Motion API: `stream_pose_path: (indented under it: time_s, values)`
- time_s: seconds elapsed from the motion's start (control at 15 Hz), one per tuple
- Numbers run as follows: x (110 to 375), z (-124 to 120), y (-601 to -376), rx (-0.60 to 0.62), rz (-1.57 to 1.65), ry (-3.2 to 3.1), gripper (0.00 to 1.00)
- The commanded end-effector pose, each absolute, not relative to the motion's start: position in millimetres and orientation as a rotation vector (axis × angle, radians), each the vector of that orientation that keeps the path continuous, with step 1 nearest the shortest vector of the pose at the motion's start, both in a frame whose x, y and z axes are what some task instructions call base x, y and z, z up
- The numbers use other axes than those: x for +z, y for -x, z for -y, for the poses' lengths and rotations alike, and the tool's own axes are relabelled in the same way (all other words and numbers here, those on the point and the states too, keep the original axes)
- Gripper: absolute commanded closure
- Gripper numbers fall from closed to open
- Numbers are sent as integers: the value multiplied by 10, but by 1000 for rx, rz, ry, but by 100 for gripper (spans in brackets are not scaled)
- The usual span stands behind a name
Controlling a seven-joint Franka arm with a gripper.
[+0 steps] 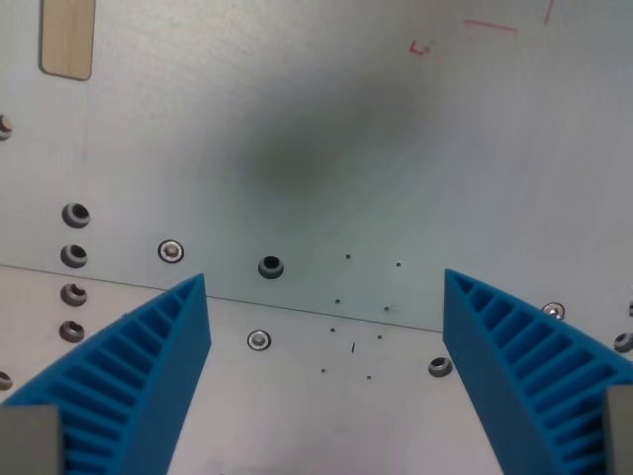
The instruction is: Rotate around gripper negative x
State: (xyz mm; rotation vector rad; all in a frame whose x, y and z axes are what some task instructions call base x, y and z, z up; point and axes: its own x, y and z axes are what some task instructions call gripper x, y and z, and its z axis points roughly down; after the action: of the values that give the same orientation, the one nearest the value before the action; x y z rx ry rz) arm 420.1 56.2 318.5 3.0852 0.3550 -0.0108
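My gripper is open and empty, with its two blue ribbed fingers, one at the wrist view's left and one at the right, spread wide apart. It hovers over a grey metal table top. A dark soft shadow lies on the table ahead of the fingers. Nothing is between the fingers.
Several screw holes and bolts dot the table, such as a dark hole and a bolt. A seam runs across between two plates. A light wooden piece lies at the top left. Red pen marks are at the top right.
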Motion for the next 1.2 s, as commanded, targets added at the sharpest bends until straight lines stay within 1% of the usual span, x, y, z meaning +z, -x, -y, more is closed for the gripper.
stream_pose_path:
  time_s: [0.07, 1.2]
  values:
    - [3214, -590, -4193, 28, -320, -2930, 0]
    - [3214, -590, -4193, 56, -299, -2734, 0]
